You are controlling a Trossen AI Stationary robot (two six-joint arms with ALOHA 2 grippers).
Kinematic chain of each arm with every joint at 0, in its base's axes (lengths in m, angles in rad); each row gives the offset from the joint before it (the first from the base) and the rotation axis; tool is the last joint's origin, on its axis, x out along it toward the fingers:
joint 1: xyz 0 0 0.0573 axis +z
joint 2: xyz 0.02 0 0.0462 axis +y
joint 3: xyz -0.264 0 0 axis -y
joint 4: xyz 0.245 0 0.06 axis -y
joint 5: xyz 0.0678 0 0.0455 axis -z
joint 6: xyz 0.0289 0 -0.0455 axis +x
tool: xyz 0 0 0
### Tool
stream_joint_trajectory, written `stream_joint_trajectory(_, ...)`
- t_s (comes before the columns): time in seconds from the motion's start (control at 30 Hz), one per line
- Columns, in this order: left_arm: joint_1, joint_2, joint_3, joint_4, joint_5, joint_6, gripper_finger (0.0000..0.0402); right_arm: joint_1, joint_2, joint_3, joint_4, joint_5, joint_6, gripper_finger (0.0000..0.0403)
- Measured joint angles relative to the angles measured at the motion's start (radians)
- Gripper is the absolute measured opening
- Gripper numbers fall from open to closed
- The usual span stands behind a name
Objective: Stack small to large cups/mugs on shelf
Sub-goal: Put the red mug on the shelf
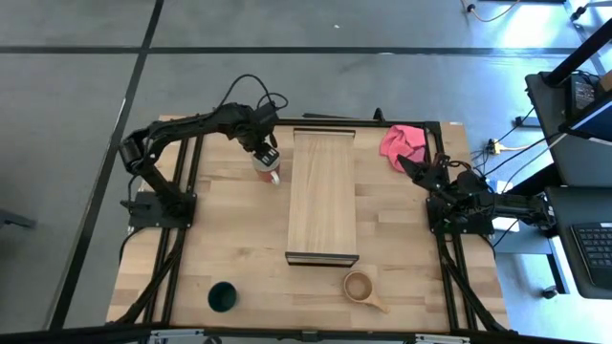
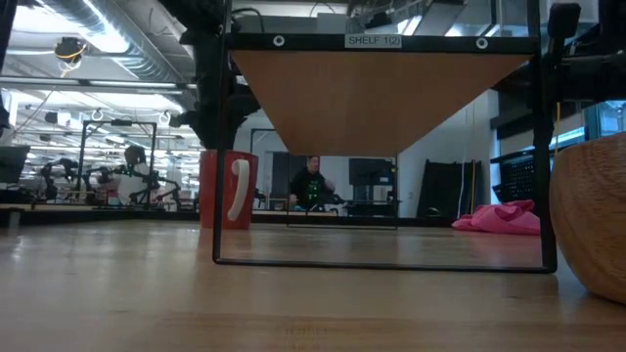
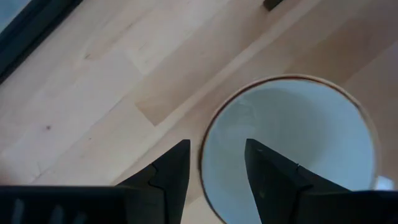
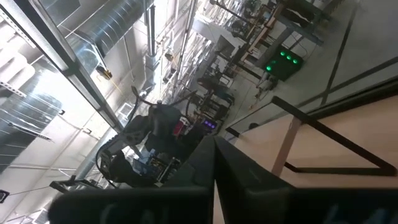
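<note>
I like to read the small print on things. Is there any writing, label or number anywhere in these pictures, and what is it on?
"SHELF 1(2)": a small white label on the top bar of the shelf frame, in the low view.
The monitors and signs in the room behind are too small to read.
The red-orange mug shows no writing.

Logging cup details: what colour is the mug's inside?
White inside the mug, clearest in the left wrist view.

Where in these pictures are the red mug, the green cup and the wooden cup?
red mug (image 2: 227, 190): low view, on its red side wall beside the white handle.
green cup (image 1: 222, 297): high view, on its dark inside.
wooden cup (image 1: 360, 285): high view, on its bowl.
</note>
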Motion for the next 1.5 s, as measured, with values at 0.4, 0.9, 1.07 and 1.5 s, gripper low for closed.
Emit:
stream_joint_trajectory(0.4,0.032,0.001,0.000,0.044,-0.005,0.051,0.0148,0.000,0.000,0.000,0.001,0.000,0.022,0.0010)
stream_joint_trajectory(0.9,0.051,0.000,-0.041,0.036,-0.004,0.052,0.0148,0.000,0.000,0.000,0.001,0.000,0.021,0.0010)
stream_joint_trajectory(1.07,0.051,0.000,-0.042,0.035,-0.004,0.051,0.0143,0.000,0.000,0.000,0.001,0.000,0.020,0.0010)
stream_joint_trajectory(1.5,0.047,0.000,-0.042,0.015,0.024,0.042,0.0036,0.000,0.000,0.000,0.001,0.000,0.018,0.0010)
